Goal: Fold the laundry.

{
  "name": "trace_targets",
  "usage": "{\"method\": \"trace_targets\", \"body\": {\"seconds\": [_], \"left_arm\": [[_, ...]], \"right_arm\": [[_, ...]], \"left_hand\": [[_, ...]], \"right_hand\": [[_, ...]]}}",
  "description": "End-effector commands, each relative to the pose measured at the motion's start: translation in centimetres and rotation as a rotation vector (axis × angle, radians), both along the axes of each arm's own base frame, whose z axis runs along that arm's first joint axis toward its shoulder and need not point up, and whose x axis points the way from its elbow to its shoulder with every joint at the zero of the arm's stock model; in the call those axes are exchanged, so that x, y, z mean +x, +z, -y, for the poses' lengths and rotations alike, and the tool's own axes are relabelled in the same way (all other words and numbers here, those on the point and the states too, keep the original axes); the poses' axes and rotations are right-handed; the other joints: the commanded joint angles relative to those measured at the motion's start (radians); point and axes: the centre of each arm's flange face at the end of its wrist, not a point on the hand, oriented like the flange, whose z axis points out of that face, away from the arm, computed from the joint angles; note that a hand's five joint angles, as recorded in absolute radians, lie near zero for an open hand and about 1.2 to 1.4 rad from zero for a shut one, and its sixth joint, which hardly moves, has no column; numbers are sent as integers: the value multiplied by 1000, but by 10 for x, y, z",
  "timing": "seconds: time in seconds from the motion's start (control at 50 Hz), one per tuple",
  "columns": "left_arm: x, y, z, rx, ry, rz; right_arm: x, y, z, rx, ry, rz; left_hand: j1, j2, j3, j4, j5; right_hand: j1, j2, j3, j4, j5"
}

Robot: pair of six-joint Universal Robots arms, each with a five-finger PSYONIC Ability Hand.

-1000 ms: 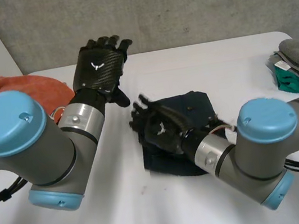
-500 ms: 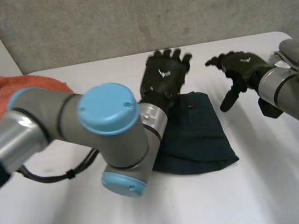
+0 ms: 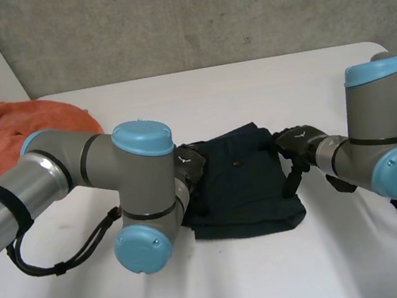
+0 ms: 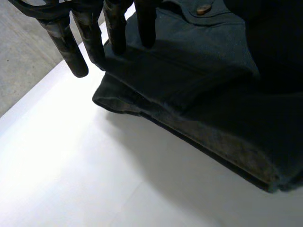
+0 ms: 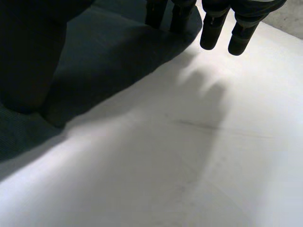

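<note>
fingers (image 4: 71,52) of left hand (image 3: 192,163): straight, a little spread, pointing down. inner tips on the folded dark blue garment (image 3: 247,190) at its 9 o'clock edge, outer tips just off the cloth over the white table (image 3: 249,88). nothing pinched, nothing curled round.

fingers (image 5: 212,33) of right hand (image 3: 297,141): straight, set in pairs, pointing down at the garment's 3 o'clock edge. two tips over the cloth, two over bare table just beside it. nothing held. thumb contact with cloth: cannot tell.

item: dark blue garment, centre of table, between the two hands. already folded to a compact, roughly square packet, several layers showing along the edge by the left fingertips. small brown button (image 4: 203,8) on the upper face, near those fingertips.

other: orange cloth (image 3: 14,129), loose heap, 10 o'clock of table, well apart from garment.

handling, judged: soft, limp, light. woven and matt, so probably fair grip and little slipping. not fragile. thick at the stacked edges, likely to spring open if released early. layers free to slide over one another; a pinch on the top layer alone apt to peel the packet apart.

where to take hold, judged: all layers together at the 9 and 3 o'clock edges, one hand each side, fingers slid under and thumb on top, clear of the button. low lift, both sides level, to keep the fold square.
</note>
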Motion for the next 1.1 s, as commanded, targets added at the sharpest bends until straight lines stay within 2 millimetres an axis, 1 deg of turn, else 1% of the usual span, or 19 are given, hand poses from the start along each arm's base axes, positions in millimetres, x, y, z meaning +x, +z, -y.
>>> {"method": "trace_targets", "body": {"seconds": [0.02,0.04,0.08,0.1,0.12,0.14,0.18,0.24,0.34,0.42,0.48,0.54,0.64,0.86,0.92,0.94,0.96,1.08,1.1], "left_arm": [[-1,41,-7,-61,-14,-74],[0,59,-8,-93,-13,-110],[1,77,-9,-128,-10,-155],[2,85,-10,-145,-8,-177],[4,103,-11,-182,-4,-231],[6,116,-15,-203,-10,-275],[7,125,-17,-218,-22,-304],[10,146,-28,-230,-102,-360],[15,159,-40,-177,-274,-421],[22,164,-54,-95,-399,-475],[24,167,-65,-46,-475,-510],[26,167,-67,-27,-495,-517],[27,164,-66,-18,-486,-515],[28,158,-67,-1,-482,-512],[28,158,-67,-1,-482,-512],[28,158,-67,-1,-482,-512],[28,158,-67,0,-481,-513],[28,161,-66,-7,-482,-520],[28,162,-66,-10,-483,-520]], "right_arm": [[3,29,-3,-134,1,-51],[3,35,-3,-153,-1,-45],[4,49,-6,-195,-2,-31],[5,61,-13,-238,-4,-20],[7,76,-24,-290,-1,-11],[8,80,-29,-315,2,-9],[11,84,-42,-356,14,-3],[11,79,-65,-410,48,-18],[10,53,-115,-389,128,-38],[10,30,-138,-350,143,-5],[11,17,-145,-344,123,76],[14,4,-143,-346,109,117],[22,-17,-128,-389,77,152],[37,-31,-91,-448,5,150],[43,-27,-82,-466,14,176],[46,-25,-79,-475,17,183],[49,-22,-74,-483,20,196],[59,-2,-57,-549,29,240],[62,8,-52,-574,25,259]], "left_hand": [[-25,-23,-9,-13,3],[-25,-23,-9,-13,3],[-36,-35,-20,-24,-9],[-48,-46,-32,-36,-20],[-57,-55,-41,-45,-29],[-57,-55,-41,-45,-29],[-57,-55,-41,-45,-29],[-54,-52,-38,-42,-26],[-54,-52,-38,-42,-26],[-54,-52,-38,-42,-26],[-51,-49,-35,-39,-23],[-48,-46,-32,-36,-20],[-48,-46,-32,-36,-20],[-51,-49,-35,-39,-23],[-51,-49,-35,-39,-23],[-51,-49,-35,-39,-23],[-51,-49,-35,-39,-23],[-51,-49,-35,-39,-23],[-51,-49,-35,-39,-23]], "right_hand": [[-22,4,-34,-34,-44],[-22,4,-34,-34,-44],[-22,4,-34,-34,-44],[-22,4,-34,-34,-44],[-22,4,-34,-34,-44],[-22,4,-34,-34,-44],[-22,4,-34,-34,-44],[-22,4,-34,-34,-44],[-22,4,-34,-34,-44],[-22,4,-34,-34,-44],[-22,4,-34,-34,-44],[-22,4,-34,-34,-44],[-22,4,-34,-34,-44],[-22,4,-34,-34,-44],[459,485,447,447,437],[720,745,707,708,697],[1195,1221,1182,1183,1173],[1200,1226,1187,1188,1177],[1200,1226,1187,1188,1177]]}}
